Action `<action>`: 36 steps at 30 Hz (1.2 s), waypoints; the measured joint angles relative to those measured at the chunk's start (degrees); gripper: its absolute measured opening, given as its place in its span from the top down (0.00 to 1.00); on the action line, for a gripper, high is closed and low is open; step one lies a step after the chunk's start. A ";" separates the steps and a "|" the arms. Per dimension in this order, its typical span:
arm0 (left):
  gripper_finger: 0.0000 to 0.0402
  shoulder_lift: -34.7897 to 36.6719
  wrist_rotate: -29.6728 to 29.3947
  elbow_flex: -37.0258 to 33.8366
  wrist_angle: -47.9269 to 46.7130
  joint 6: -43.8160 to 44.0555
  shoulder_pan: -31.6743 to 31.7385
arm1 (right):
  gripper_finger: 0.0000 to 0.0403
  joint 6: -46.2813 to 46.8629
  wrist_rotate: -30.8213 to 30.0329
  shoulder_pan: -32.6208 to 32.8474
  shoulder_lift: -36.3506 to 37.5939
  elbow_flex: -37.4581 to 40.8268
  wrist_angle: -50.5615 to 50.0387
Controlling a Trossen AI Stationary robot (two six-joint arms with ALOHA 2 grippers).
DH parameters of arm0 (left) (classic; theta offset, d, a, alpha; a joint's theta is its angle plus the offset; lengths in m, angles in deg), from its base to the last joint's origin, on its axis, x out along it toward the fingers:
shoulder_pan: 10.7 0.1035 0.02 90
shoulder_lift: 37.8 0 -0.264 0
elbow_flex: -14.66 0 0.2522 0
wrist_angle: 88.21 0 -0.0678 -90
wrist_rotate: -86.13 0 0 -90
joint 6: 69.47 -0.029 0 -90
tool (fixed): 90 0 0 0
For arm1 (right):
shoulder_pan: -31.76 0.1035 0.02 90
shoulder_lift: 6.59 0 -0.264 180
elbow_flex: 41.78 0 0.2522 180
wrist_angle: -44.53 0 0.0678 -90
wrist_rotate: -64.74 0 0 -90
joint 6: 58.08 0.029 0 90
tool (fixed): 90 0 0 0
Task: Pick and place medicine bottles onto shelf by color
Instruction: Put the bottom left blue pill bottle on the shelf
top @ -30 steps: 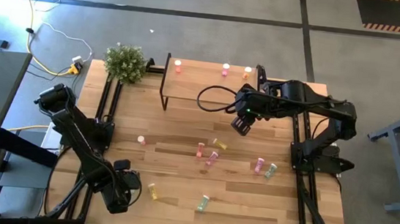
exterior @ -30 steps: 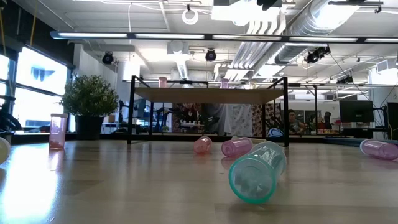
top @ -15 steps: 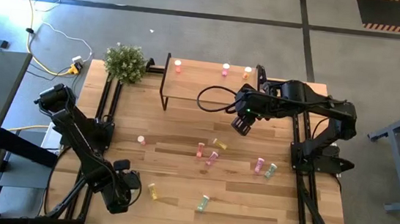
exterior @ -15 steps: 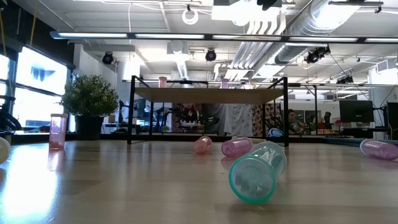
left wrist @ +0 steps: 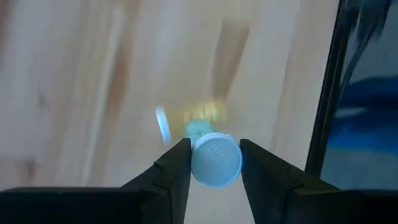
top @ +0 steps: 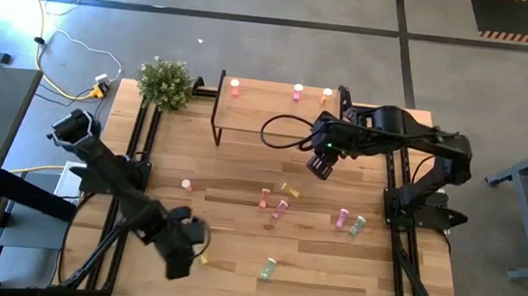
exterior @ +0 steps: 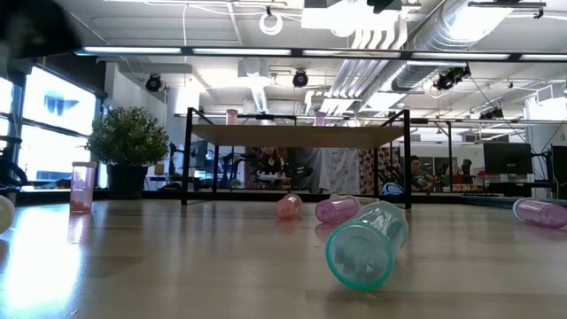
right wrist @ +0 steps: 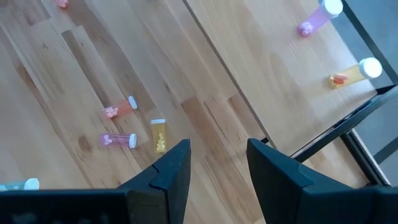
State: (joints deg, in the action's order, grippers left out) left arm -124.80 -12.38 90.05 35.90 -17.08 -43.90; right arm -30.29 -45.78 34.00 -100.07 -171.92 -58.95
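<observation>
- The left gripper [left wrist: 210,163], at the near left of the table [top: 242,170], is clamped on a mint-green bottle [left wrist: 214,158]. In the left wrist view its white cap faces the camera between the two fingers [left wrist: 177,163], so its long axis runs along the gripper's line of sight, the mint-green body blurred beyond the cap.
- A salmon bottle [top: 186,185] stands upright on the table's left side, cap up.
- The shelf [top: 272,110] sits at the far edge of the table. On it stand three bottles, all upright: a salmon one [top: 235,87] at its left end, a pink one [top: 298,92] and an orange one [top: 326,96] towards its right.
- At mid-table a salmon bottle [top: 265,200] lies with its long axis running towards the shelf. A yellow one [top: 288,189] and a pink one [top: 280,209] lie slantwise just beside it.
- Near the front edge a mint-green bottle [top: 268,268] lies on its side, pointing diagonally.
- The right gripper [right wrist: 217,163] hangs above the table just in front of the shelf's right end, its jaws parted with nothing between them.
- Right of centre a pink bottle [top: 342,217] and a mint-green bottle [top: 357,225] lie side by side, both pointing roughly towards the shelf.
</observation>
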 joint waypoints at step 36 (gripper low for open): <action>0.71 0.04 6.54 26.57 -2.77 -64.60 64.28 | 0.63 4.60 -0.79 -11.80 3.26 -0.02 2.78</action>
State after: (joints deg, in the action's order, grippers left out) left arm -124.76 -5.85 116.63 33.13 -81.68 20.38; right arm -25.69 -46.57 22.19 -96.80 -171.94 -56.17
